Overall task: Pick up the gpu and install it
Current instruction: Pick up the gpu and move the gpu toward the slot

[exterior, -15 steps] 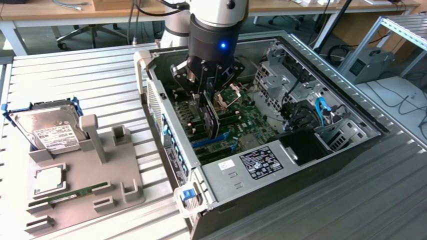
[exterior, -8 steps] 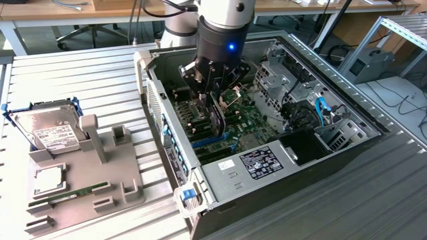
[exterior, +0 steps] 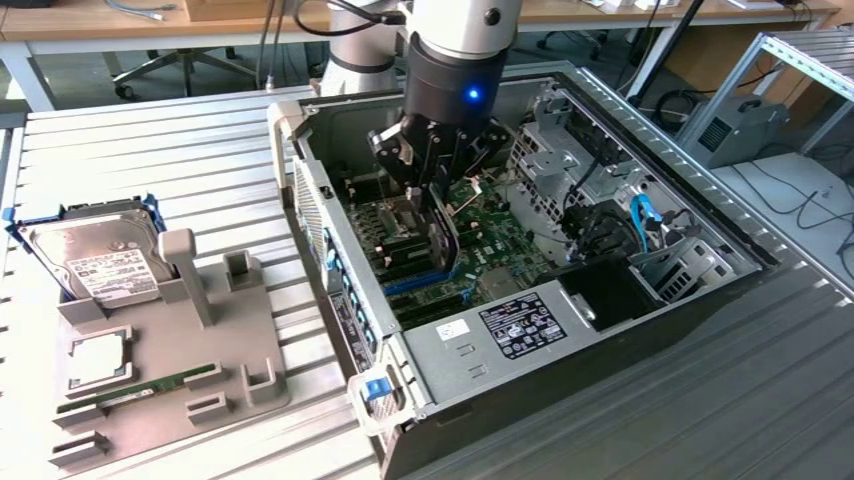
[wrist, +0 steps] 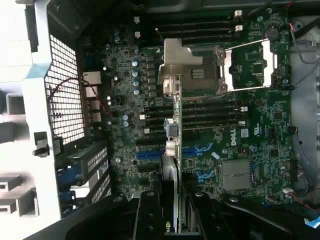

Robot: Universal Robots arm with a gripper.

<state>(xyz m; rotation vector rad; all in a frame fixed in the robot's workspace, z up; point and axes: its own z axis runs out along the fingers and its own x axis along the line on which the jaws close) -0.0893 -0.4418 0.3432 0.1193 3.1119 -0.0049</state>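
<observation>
My gripper (exterior: 442,188) hangs inside the open computer case (exterior: 694,300), shut on the gpu (exterior: 449,240). The gpu is a thin black card held on edge, pointing down at the green motherboard (exterior: 501,245). In the wrist view the gpu (wrist: 173,125) runs as a narrow strip out from between the two black fingers (wrist: 150,215) of the gripper (wrist: 173,205), across the dark expansion slots (wrist: 210,107). Its far end lies over the silver processor socket (wrist: 195,70). I cannot tell whether its lower edge touches a slot.
A grey parts stand (exterior: 174,340) sits on the slatted table at the exterior view's left, with a silver hard drive (exterior: 100,255) and a green memory stick (exterior: 134,390) on it. Drive cages (exterior: 561,150), blue cables (exterior: 645,220) and the vented rear wall (wrist: 65,100) hem in the motherboard.
</observation>
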